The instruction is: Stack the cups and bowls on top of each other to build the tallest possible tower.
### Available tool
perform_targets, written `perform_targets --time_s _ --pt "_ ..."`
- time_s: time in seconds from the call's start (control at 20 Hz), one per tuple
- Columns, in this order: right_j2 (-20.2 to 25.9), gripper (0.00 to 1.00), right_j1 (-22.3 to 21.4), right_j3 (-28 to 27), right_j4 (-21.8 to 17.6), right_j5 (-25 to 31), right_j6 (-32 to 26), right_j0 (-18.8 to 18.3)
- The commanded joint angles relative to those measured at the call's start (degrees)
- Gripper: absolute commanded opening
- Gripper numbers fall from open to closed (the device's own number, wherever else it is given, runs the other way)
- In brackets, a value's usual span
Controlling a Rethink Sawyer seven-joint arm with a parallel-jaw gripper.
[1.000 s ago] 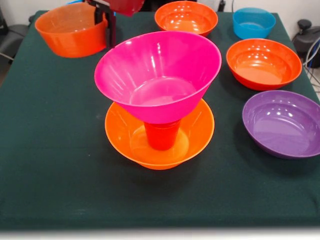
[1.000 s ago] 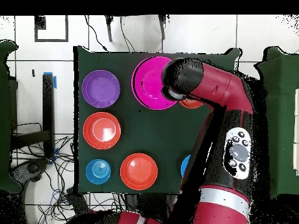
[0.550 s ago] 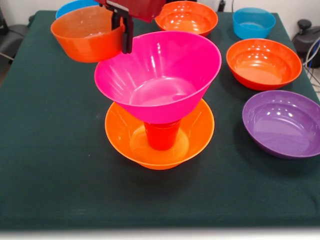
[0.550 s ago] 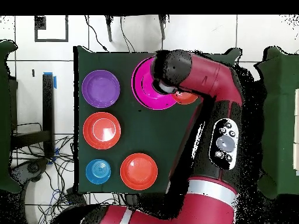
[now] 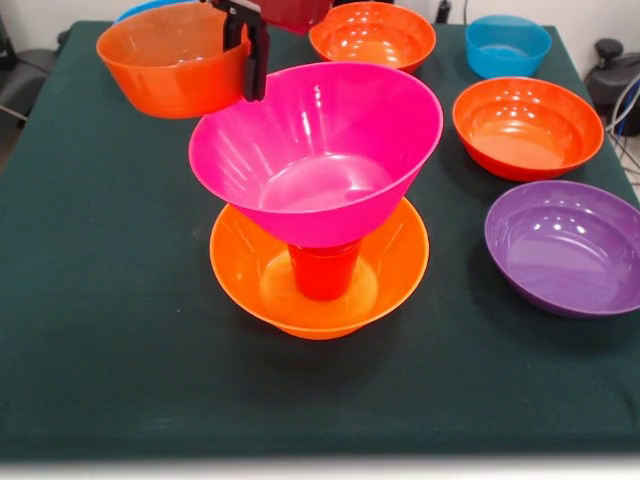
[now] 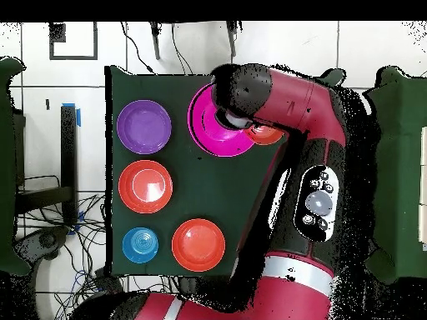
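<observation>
In the front view, the tower [image 5: 318, 200] stands mid-table: a yellow-orange bowl [image 5: 318, 290] as base, an orange-red cup [image 5: 323, 270] standing in it, and the large pink bowl [image 5: 316, 150] resting on the cup. Just beside the pink bowl's upper-left rim, the gripper [image 5: 250, 45] clamps the rim of a deep orange bowl [image 5: 170, 60], held off the table.

From overhead, the arm [image 6: 283, 108] covers part of the pink bowl [image 6: 213, 125]; the purple bowl [image 6: 144, 127] lies beside it.
</observation>
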Motion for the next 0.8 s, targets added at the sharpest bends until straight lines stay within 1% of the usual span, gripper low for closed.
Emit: perform_targets --time_s 0.05,0.45,0.6,0.8 --pt "1.8 0.00 5.1 -2.6 0.8 5.1 12.6 2.5" --pt "0.2 0.00 6.7 -3.9 2.1 5.2 14.3 4.1" --pt "-0.6 0.00 7.6 -5.4 2.4 6.1 15.0 4.8" --pt "-1.0 0.00 8.2 -6.1 3.0 6.2 15.5 5.3"
